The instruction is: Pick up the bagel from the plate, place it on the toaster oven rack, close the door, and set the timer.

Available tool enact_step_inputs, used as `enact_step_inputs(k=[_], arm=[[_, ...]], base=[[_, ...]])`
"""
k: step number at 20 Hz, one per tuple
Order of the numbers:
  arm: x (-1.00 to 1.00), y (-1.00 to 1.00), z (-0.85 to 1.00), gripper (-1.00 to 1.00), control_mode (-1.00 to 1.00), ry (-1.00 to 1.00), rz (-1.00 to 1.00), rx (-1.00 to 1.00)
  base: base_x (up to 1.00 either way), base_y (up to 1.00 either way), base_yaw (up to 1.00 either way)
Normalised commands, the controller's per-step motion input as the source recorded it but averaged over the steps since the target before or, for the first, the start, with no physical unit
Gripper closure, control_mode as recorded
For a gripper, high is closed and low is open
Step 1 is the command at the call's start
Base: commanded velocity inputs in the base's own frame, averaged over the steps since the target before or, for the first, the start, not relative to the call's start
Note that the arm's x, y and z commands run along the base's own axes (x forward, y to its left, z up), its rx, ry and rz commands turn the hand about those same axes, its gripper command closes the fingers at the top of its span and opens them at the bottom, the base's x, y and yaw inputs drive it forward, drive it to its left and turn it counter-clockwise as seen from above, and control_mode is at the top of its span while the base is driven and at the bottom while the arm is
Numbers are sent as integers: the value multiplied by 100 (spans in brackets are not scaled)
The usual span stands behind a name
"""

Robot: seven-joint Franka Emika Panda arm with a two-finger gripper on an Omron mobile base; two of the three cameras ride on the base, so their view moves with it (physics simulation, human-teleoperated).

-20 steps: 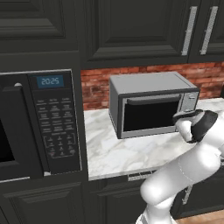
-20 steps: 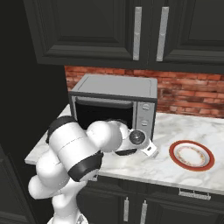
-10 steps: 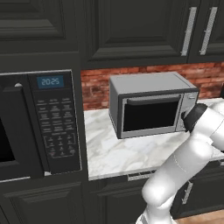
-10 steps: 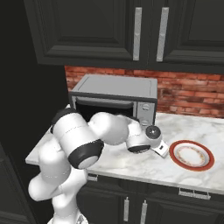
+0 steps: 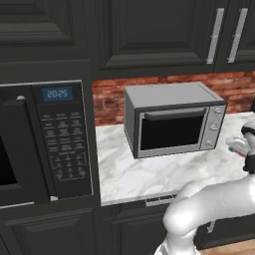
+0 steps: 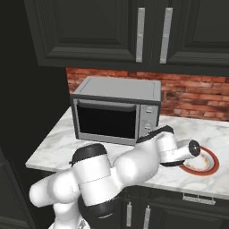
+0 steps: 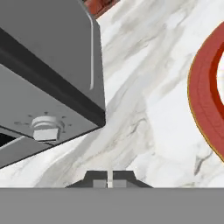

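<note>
The grey toaster oven (image 6: 115, 112) stands on the marble counter with its dark-glass door (image 6: 106, 121) closed, so the rack is hidden behind it. To its right lies the white plate (image 6: 210, 166) with a red-orange rim, and my hand hangs over its left part. The hand view looks down past the oven's lower corner and one knob (image 7: 45, 126) to the plate's rim (image 7: 204, 94) at the right. My gripper (image 7: 109, 183) is shut, fingertips together with nothing between them. The bagel is out of view. The oven (image 5: 174, 124) also shows in the left base view.
A black built-in microwave (image 5: 47, 144) with a keypad fills the wall left of the counter (image 5: 149, 174). Dark cabinets hang above and a brick wall (image 6: 192, 96) runs behind. Bare marble (image 7: 148, 113) lies between the oven and the plate.
My hand has swung right, away from the oven's knob panel and over to the plate. The oven door stays closed throughout.
</note>
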Motion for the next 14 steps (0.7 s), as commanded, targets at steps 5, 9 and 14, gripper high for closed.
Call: enact_step_inputs(k=[5, 9, 14], arm=[[-72, 15, 2, 100, -100, -70, 15, 1], [-31, 40, 0, 100, -100, -53, 7, 0], [-16, 44, 8, 100, -100, -32, 8, 0]], base=[[0, 0, 0], [0, 0, 0], [0, 0, 0]])
